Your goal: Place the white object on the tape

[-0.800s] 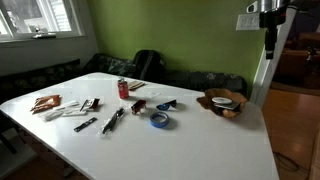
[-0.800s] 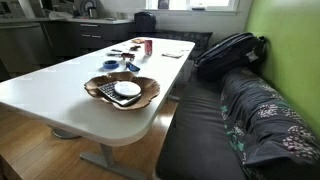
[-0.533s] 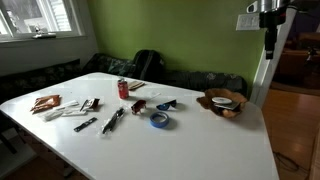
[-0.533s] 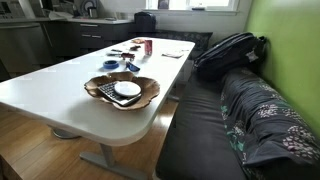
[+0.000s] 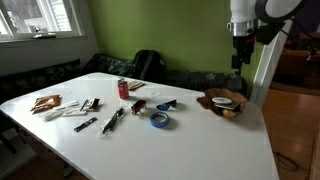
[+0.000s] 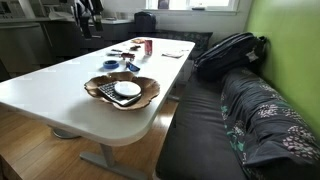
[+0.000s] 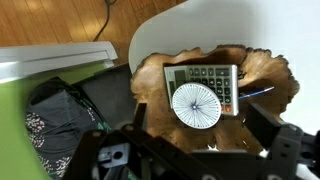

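Note:
The white object (image 7: 196, 106), a flat round disc with fine radial lines, lies on a calculator (image 7: 205, 76) inside the brown wooden bowl (image 7: 152, 76). It shows in both exterior views (image 5: 223, 99) (image 6: 127, 89). The blue tape (image 5: 159, 120) lies flat on the white table, mid-table, well away from the bowl (image 5: 222, 104); it is a small blue ring behind the bowl (image 6: 131, 67). My gripper (image 5: 238, 60) hangs high above the bowl, open and empty. In the wrist view (image 7: 200, 140) its fingers frame the disc from above.
A red can (image 5: 124, 88), pens (image 5: 112, 120), sunglasses (image 5: 165, 104) and packets (image 5: 45, 102) lie on the white table (image 5: 200, 150). A black backpack (image 6: 232, 50) sits on the bench beside the table. The bowl stands near the table's rounded end.
The arm has swung over from the side and lowered somewhat; my gripper now hangs above the bowl. The objects on the table have not moved.

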You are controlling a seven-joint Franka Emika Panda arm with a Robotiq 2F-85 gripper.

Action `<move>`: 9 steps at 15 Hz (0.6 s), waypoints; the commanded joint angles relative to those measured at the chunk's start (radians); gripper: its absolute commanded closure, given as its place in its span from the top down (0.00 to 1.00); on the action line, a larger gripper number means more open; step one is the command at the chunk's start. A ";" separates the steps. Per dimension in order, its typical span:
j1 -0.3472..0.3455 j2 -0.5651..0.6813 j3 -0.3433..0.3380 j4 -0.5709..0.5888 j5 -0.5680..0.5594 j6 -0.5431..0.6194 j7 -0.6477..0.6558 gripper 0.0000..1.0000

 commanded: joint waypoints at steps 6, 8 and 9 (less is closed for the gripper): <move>0.069 0.361 -0.056 0.198 -0.292 -0.013 0.257 1.00; 0.078 0.426 -0.065 0.246 -0.289 -0.022 0.255 1.00; 0.080 0.436 -0.065 0.256 -0.288 -0.027 0.255 1.00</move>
